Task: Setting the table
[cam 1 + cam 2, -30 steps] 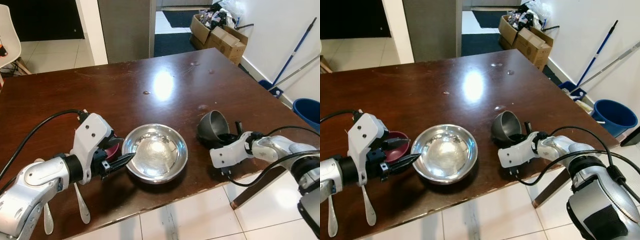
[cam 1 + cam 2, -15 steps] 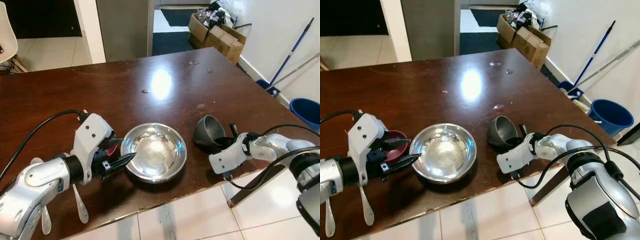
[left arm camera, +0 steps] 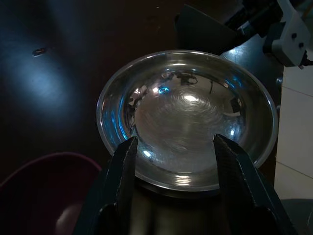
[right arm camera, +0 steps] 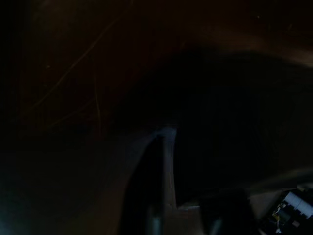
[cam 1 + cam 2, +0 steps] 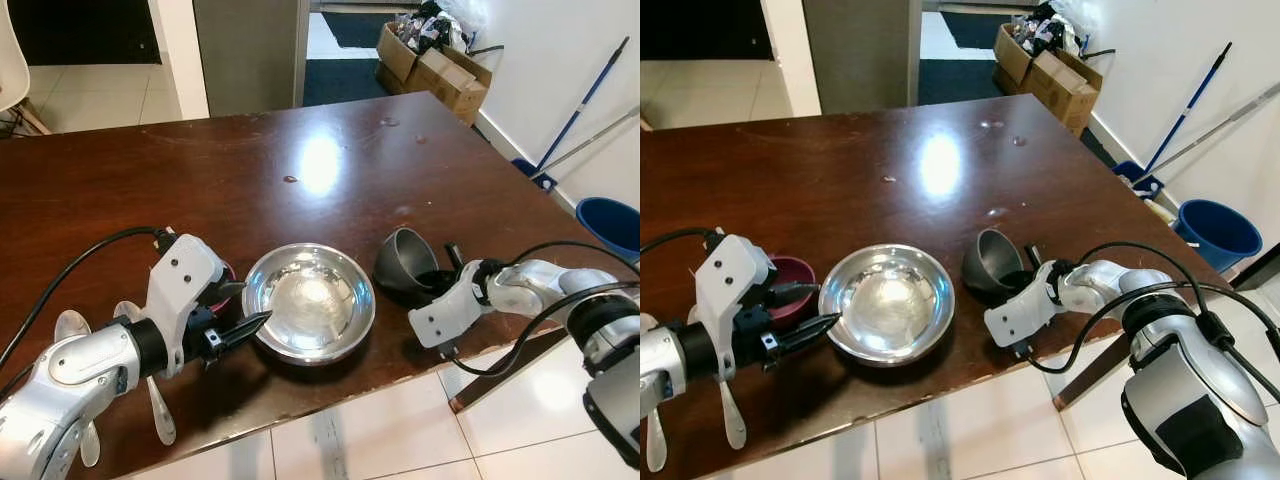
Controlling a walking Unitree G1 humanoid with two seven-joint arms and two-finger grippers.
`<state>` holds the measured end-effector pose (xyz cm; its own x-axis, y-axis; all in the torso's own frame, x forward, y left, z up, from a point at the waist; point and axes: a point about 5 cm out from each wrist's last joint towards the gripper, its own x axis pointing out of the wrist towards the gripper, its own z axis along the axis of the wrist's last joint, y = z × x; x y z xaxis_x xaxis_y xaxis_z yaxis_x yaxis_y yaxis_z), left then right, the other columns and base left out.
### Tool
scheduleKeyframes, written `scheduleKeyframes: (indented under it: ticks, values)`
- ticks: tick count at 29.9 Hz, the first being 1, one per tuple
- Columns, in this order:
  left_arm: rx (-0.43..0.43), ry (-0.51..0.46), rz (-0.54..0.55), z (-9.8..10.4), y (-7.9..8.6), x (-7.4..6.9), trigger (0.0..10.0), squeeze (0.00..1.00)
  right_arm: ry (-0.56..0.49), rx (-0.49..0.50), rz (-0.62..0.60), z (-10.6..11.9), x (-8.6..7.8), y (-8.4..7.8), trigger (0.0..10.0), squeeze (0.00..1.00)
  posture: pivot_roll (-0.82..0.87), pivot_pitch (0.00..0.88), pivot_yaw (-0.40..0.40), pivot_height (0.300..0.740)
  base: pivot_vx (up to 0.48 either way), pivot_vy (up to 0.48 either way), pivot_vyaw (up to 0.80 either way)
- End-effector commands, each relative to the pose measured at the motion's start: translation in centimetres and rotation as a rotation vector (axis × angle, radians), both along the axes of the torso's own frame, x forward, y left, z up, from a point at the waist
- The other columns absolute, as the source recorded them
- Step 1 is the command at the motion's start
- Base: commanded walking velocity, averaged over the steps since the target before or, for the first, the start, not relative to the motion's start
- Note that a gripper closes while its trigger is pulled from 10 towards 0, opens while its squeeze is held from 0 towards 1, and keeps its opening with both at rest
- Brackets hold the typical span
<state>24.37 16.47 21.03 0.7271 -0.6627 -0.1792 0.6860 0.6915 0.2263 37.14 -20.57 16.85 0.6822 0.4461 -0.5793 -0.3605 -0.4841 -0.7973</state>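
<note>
Gleaming brown table (image 5: 200, 170), tiled floor (image 5: 380, 440)

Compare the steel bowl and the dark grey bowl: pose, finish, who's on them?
The steel bowl sits flat, mouth up; the dark grey bowl is tipped on its side. Steel is shiny, grey is matte. The open left gripper is at the steel rim; the right gripper is at the grey bowl. Both are on the table.

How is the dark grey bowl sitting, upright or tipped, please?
Tipped: the dark grey bowl leans on its side, mouth toward the right gripper at its rim.
</note>
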Motion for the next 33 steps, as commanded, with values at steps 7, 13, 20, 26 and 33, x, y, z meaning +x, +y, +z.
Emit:
scheduleKeyframes:
  ticks: [7, 13, 20, 26, 33]
  values:
    - [-0.011, 0.02, -0.019, -0.3, -0.4, -0.4, 10.0, 0.0, -0.067, -0.042, -0.003, 0.6, 0.4, -0.5, 10.0, 0.32, 0.02, 0.114, 0.005, 0.74, 0.0, 0.0, 0.0]
    - [-0.018, 0.019, -0.025, -0.3, -0.7, -0.2, 10.0, 0.0, -0.111, -0.053, 0.003, 1.3, 0.6, -0.8, 10.0, 0.0, 0.0, 0.11, 0.001, 0.74, 0.0, 0.0, 0.0]
    - [-0.024, 0.017, -0.023, -0.3, -0.8, -0.2, 10.0, 0.0, -0.121, -0.053, 0.01, 1.0, 0.5, -0.9, 0.0, 0.0, 0.01, 0.109, -0.003, 0.74, 0.0, 0.0, 0.0]
    - [-0.023, 0.016, -0.018, -0.3, -0.7, -0.2, 10.0, 0.0, -0.114, -0.034, 0.011, 0.8, 0.4, -0.7, 0.0, 0.0, 0.01, 0.107, -0.004, 0.74, 0.0, 0.0, 0.0]
    - [-0.024, 0.012, -0.012, -0.4, -0.7, -0.2, 10.0, 0.0, -0.106, -0.062, 0.043, 0.8, 0.4, -0.6, 0.0, 0.0, 0.01, 0.101, -0.012, 0.74, 0.0, 0.0, 0.0]
